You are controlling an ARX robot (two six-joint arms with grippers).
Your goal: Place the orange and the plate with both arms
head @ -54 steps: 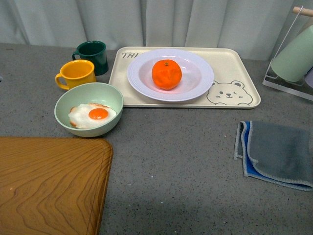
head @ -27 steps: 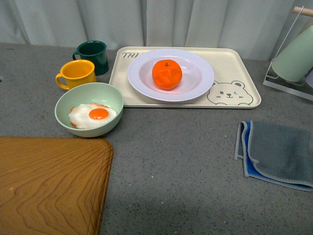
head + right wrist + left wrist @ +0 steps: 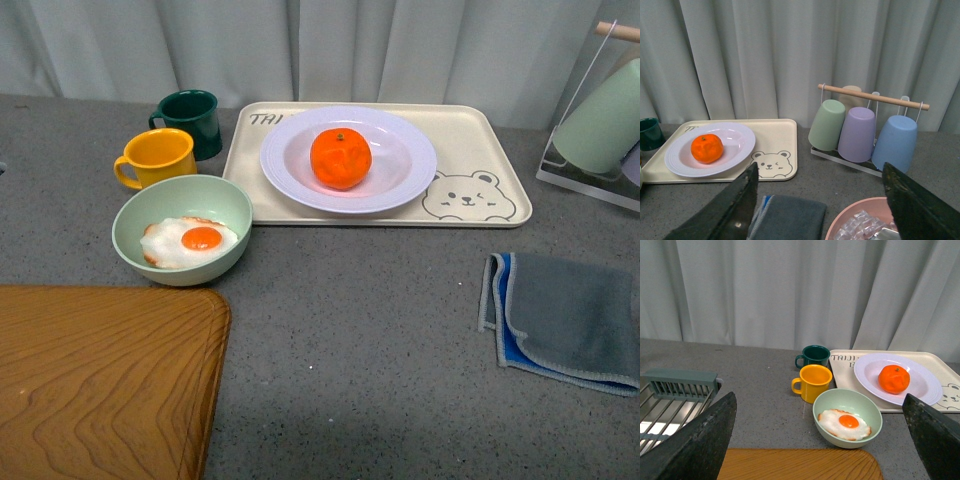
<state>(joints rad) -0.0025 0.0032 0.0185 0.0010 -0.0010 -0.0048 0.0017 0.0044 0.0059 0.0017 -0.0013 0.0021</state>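
The orange (image 3: 341,158) sits in the middle of the white plate (image 3: 405,176), which rests on the beige bear tray (image 3: 480,150) at the back of the counter. Both also show in the left wrist view, orange (image 3: 894,379) on plate (image 3: 869,373), and in the right wrist view, orange (image 3: 707,148) on plate (image 3: 735,142). Neither arm shows in the front view. My left gripper (image 3: 822,440) is open and empty, well back from the tray, above the wooden board. My right gripper (image 3: 820,210) is open and empty, above the grey cloth.
A pale green bowl (image 3: 215,200) with a fried egg, a yellow mug (image 3: 158,157) and a dark green mug (image 3: 189,120) stand left of the tray. A wooden board (image 3: 100,380) lies front left, a grey cloth (image 3: 570,315) front right. A cup rack (image 3: 865,130), a pink bowl (image 3: 865,220) and a sink rack (image 3: 675,390) stand at the sides.
The front view has shifted slightly, so everything sits a little lower in the picture. The orange and plate have not moved on the tray.
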